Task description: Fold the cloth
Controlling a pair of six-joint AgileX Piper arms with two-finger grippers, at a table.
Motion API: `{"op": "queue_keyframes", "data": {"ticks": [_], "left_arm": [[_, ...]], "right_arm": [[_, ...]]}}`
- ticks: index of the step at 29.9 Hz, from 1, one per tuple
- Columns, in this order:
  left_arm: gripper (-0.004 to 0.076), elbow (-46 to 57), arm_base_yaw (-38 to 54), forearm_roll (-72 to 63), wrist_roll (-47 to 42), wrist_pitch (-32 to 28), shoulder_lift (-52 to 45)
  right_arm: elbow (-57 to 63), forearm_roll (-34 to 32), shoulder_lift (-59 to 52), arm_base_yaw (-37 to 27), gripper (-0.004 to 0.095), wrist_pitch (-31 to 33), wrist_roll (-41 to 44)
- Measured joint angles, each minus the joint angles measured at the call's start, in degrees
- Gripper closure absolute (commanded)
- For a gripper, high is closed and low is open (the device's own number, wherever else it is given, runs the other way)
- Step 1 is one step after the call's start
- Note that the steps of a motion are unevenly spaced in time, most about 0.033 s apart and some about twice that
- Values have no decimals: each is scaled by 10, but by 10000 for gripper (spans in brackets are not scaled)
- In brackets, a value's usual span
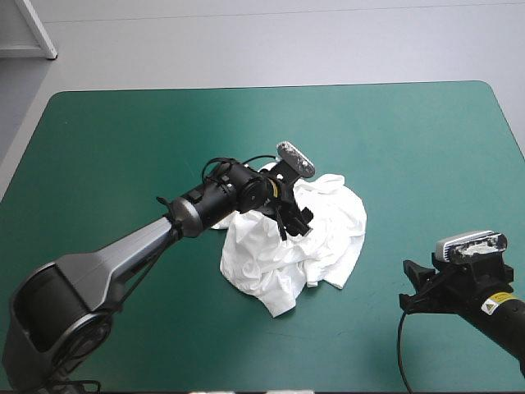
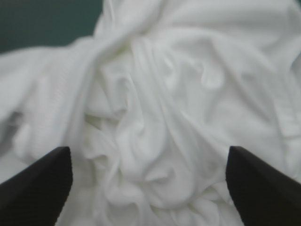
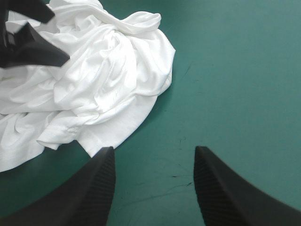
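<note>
A white, short-sleeved fabric T-shirt [image 1: 316, 238] lies as a crumpled heap near the middle of my bench [image 1: 123, 123], a table under a teal-green cover, with bare bench on every side of it. My left tool [image 1: 294, 220], two broad black fin-shaped fingers, is directly over the heap and points down into it. Its fingers stand wide apart, released, with only soft ridges and folds of white fabric ahead of them. I judge it is passing over the heap on its way to the heap's left side; no fold can be made until the shirt is spread flat. My right tool [image 3: 154, 151] hovers well above bare bench toward the near right corner, well apart from the left tool and clear of the heap. Its fingers are also spread open and empty. A flat, hem-like edge of the T-shirt lies ahead of it and a little to one side, so I judge it is parked ready to take that edge. Folding itself is not yet begun.
</note>
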Motion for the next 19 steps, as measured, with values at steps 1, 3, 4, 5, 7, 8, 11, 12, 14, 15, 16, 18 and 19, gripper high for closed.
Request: {"op": "queue_keyframes", "data": {"ticks": [1,3,4,5,7,8,11,12,14,15,16,18,19], "left_arm": [[74,-8,0,7,-1,4,-14],[74,-23,2,36,-13,19,-42],[74,-26,5,52,-21,27,-52],[74,-27,8,67,-29,37,-61],[74,-27,24,101,-48,60,-80],[74,-27,35,111,-55,71,-86],[74,-27,82,125,-65,96,-94],[74,-27,101,126,-68,103,-95],[74,-23,138,125,-71,106,-95],[74,-18,161,120,-73,103,-95],[74,-13,180,112,-73,98,-95],[74,2,228,75,-68,81,-95],[74,10,250,50,-61,73,-94]], "right_arm": [[-6,0,5,0,412,4,0],[-23,3,19,0,412,14,-3],[-33,8,26,0,412,18,-6],[-42,17,36,0,412,23,-9],[-58,36,59,0,412,35,-21],[-65,49,72,0,412,41,-27],[-74,74,110,0,412,58,-39],[-75,80,123,0,412,64,-42],[-76,87,144,0,412,72,-48],[-76,88,155,0,412,75,-50],[-76,88,164,0,412,76,-52],[-76,88,178,0,412,78,-54],[-76,88,183,0,412,78,-56]]}}
